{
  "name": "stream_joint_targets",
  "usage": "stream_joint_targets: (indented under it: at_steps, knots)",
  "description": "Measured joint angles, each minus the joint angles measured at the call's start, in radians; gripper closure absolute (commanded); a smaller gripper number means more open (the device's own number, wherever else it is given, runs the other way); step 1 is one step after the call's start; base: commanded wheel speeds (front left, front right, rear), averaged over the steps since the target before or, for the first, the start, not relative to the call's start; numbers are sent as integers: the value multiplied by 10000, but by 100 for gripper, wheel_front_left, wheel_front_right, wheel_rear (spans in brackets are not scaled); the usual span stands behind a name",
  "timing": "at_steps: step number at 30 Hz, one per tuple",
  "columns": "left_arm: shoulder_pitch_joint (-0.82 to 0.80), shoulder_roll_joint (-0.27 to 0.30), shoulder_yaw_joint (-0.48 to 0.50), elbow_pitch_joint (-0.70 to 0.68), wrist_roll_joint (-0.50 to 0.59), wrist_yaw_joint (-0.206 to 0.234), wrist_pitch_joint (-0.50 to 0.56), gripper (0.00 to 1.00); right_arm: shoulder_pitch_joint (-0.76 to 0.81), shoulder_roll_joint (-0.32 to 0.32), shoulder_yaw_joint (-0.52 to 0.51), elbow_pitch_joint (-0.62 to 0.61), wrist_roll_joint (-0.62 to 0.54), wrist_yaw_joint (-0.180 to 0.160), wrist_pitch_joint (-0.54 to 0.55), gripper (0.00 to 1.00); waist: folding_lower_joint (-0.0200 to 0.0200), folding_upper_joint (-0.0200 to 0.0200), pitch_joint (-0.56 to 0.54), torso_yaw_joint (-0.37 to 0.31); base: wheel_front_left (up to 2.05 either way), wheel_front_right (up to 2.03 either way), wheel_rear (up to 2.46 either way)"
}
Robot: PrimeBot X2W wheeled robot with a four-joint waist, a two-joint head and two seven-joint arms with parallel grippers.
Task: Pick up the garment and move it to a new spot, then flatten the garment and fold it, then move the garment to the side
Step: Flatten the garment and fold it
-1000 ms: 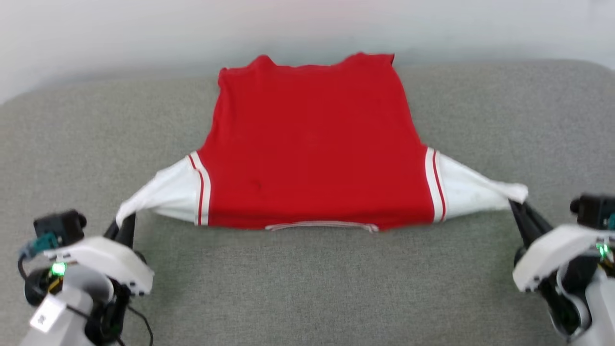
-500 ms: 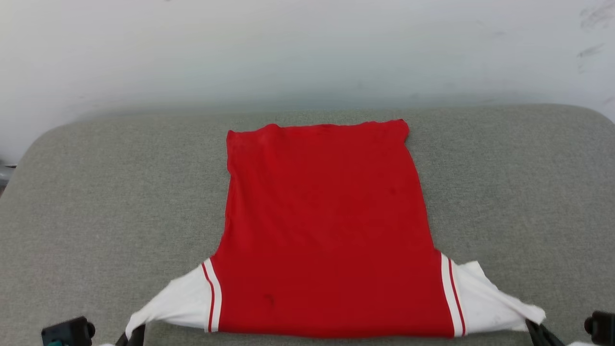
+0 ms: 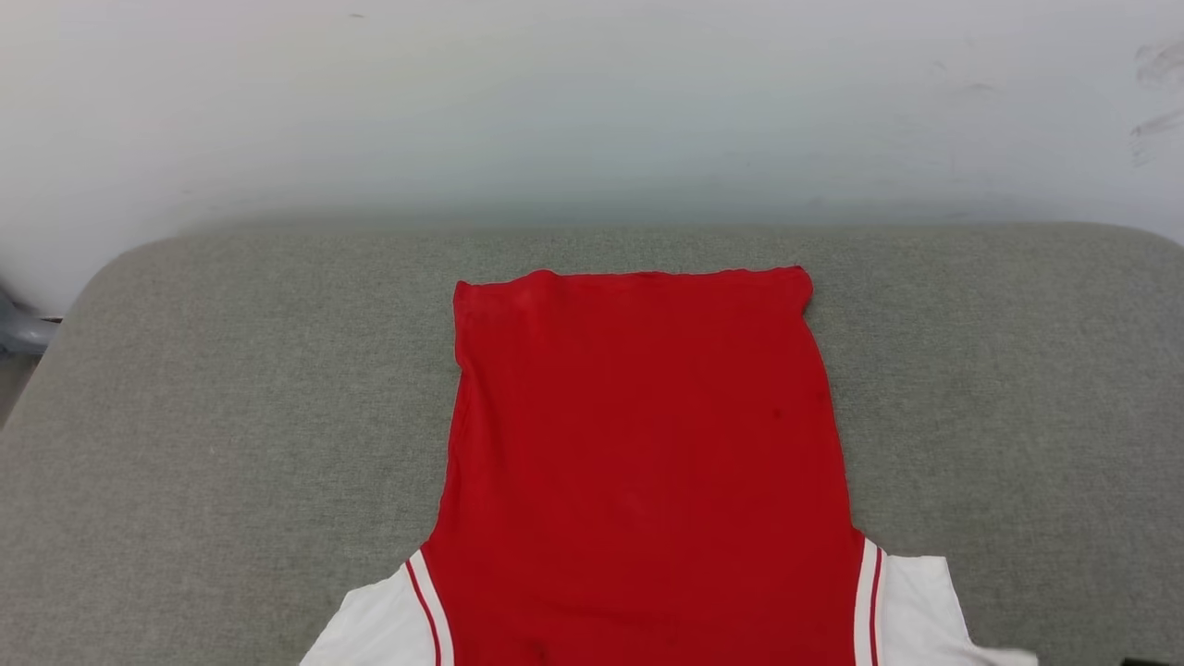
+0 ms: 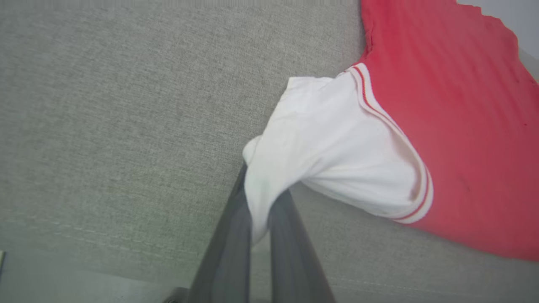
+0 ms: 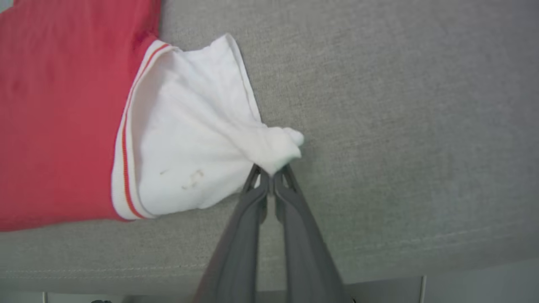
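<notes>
Left gripper (image 4: 257,223) and right gripper (image 5: 271,181) each clamp a sleeve (image 4: 328,139) of the garment (image 3: 638,444), spread on the cushion (image 3: 231,416). Flattening looks nearly done; next, smooth sleeves, then fold.

Bright, even light with soft shadows; both wrist views blur toward their edges.

Red, white-sleeved garment (image 3: 638,444); grey cushion (image 3: 231,416)
</notes>
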Motion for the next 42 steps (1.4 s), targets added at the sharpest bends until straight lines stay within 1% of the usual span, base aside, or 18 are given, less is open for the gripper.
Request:
stream_joint_targets:
  at_steps: [5,9,12,17,21,28,30,33,39,42]
  knots:
    - [-512,-121,-213,92,213,-201,-52,100,-1102,-31,54,194,12,0,-1064,0,0,0,189,112,0,0,0]
    - [-1054,-267,-332,82,382,-320,-157,100,-2643,-397,-151,1037,125,0,-1482,0,1,0,500,257,0,0,0]
    - [-1537,-364,-395,75,552,-412,-278,100,-3986,-723,4,1908,199,-2,-1488,0,2,0,846,396,0,0,0]
    - [-2434,-571,-552,10,894,-587,-483,100,-6490,-1321,502,3636,546,-2,-938,0,3,0,1580,734,0,0,0]
    - [-3178,-681,-761,-105,1204,-773,-564,100,-8466,-1802,800,4869,702,-4,-226,0,3,0,2240,1095,0,0,0]
    - [-4213,-890,-1089,-428,1662,-1110,-696,100,-11420,-2619,1275,6487,596,-2,1262,0,4,0,3411,1835,0,0,0]
    - [-4421,-968,-1181,-514,1718,-1198,-756,100,-12021,-2855,1488,6738,408,-2,1639,0,3,0,3708,2082,0,0,0]
    - [-4606,-1168,-1329,-477,1808,-1325,-886,100,-12736,-3026,1831,7056,173,-2,2134,0,3,0,4154,2442,0,0,0]
    - [-4937,-1501,-1465,-50,1764,-1620,-1108,100,-13408,-3250,2184,7670,-198,-2,2913,0,2,0,4891,2996,0,0,0]
    - [-5009,-1559,-1503,163,1760,-1726,-1202,100,-13655,-3313,2207,7981,-240,-4,3398,0,2,0,5093,3190,0,0,0]
